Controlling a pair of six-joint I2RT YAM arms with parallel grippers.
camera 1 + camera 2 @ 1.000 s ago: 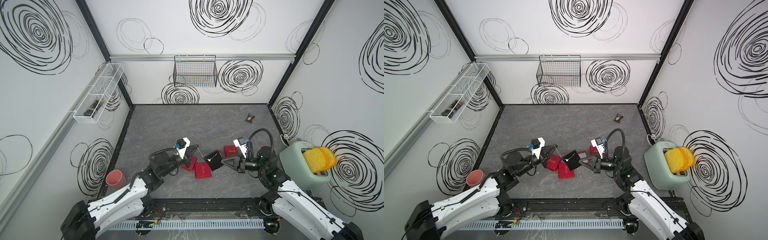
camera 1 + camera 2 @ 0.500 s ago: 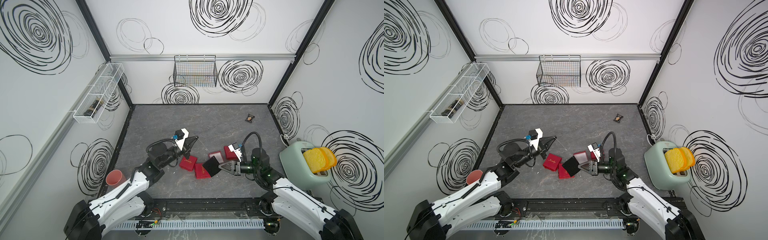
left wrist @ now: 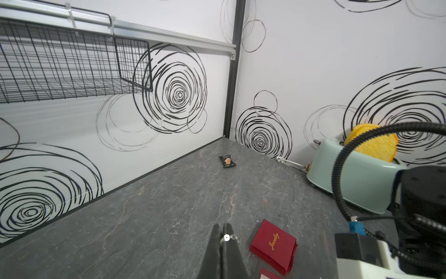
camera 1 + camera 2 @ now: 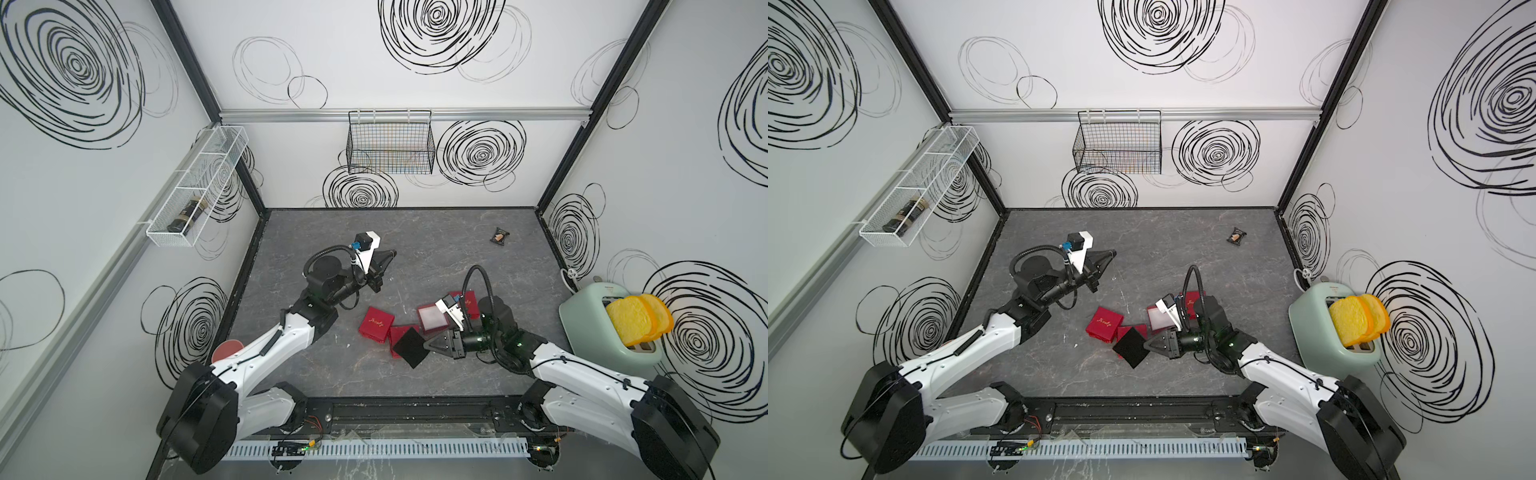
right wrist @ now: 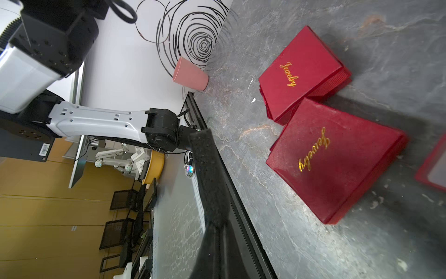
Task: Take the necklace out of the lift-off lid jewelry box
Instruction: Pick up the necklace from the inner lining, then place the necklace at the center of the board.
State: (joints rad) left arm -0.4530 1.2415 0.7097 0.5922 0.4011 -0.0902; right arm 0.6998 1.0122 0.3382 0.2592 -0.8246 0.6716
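As the left claw (image 3: pixel 221 227) pinches the necklace (image 3: pixel 226 237) at its tips above the counter (image 4: pixel 436 249), the right claw (image 4: pixel 425 345) grips the pad (image 4: pixel 409 348).

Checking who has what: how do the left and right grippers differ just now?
The left gripper pinches a small silver piece, likely the necklace; the right gripper clamps a black foam pad. The left gripper hangs over bare table, away from the red boxes; the right gripper sits beside them, its pad overlapping one in both top views. Both are shut.
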